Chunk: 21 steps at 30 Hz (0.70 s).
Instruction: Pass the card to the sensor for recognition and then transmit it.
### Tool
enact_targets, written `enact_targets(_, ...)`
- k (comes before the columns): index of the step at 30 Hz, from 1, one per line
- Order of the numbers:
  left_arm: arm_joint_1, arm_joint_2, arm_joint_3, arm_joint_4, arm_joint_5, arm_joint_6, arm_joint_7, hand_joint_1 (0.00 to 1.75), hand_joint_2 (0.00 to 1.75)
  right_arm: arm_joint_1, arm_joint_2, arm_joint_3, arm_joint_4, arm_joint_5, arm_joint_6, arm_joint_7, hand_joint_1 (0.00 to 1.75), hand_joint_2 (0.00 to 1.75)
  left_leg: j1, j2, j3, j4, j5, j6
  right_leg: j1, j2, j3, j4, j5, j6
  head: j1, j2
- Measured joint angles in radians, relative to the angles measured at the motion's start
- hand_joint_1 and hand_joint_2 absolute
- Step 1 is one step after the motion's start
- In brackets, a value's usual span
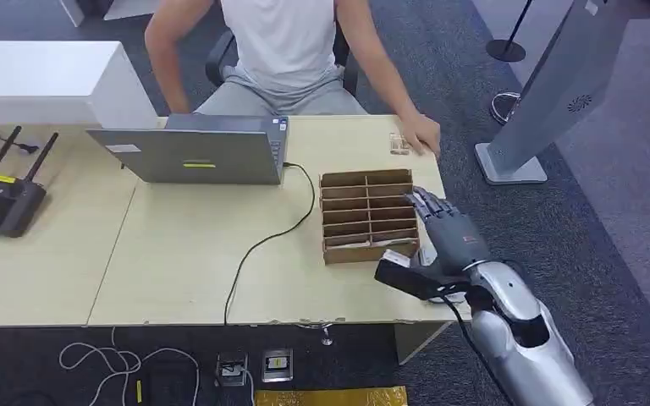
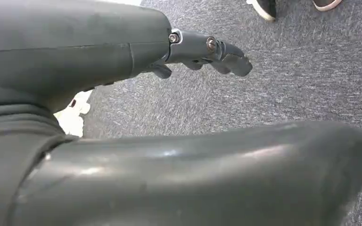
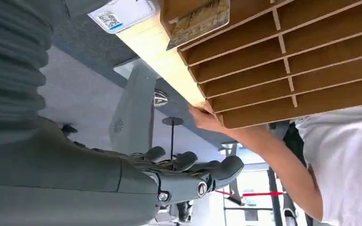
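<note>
Reaching over the near right corner of the table (image 1: 178, 271), the right robot hand (image 1: 442, 230) hangs just beside the wooden slotted rack (image 1: 367, 216), at its right end, fingers stretched forward and apart with nothing held in them; the right wrist view shows the same spread, only slightly curled fingers (image 3: 188, 162) in open air beside the rack. A card (image 3: 199, 20) lies propped in the rack's nearest slot, leaning at a slant with its edge sticking out past the wooden divider. Just in front of the rack, near the table edge, sits a small white device with a printed code label (image 3: 122, 13); whether it is the sensor I cannot tell. The left robot hand (image 2: 202, 52) hangs low over grey carpet, away from the rack, its fingers loosely extended and holding nothing. Behind the rack a person in a white shirt (image 1: 283, 42) sits at the table, one hand (image 1: 419, 135) resting on the tabletop close to the rack's far right corner. Left of the rack stands a grey laptop (image 1: 195, 152), a black cable (image 1: 262, 245) trailing from it past the rack's left side towards the table's front edge. Far left of the rack sits a black router (image 1: 0, 199) with two antennas.
</note>
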Motion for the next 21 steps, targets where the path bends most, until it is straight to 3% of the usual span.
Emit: enact_targets(21, 0.000, 0.002, 0.000, 0.000, -0.008, -0.002, 0.000, 0.00, 0.00, -0.066, 0.032, 0.000, 0.088, 0.114, -0.025, -0.061, 0.00, 1.75, 0.000, 0.000, 0.000, 0.000, 0.000, 0.000, 0.000, 0.000, 0.000, 0.000, 0.000, 0.000, 0.000, 0.000)
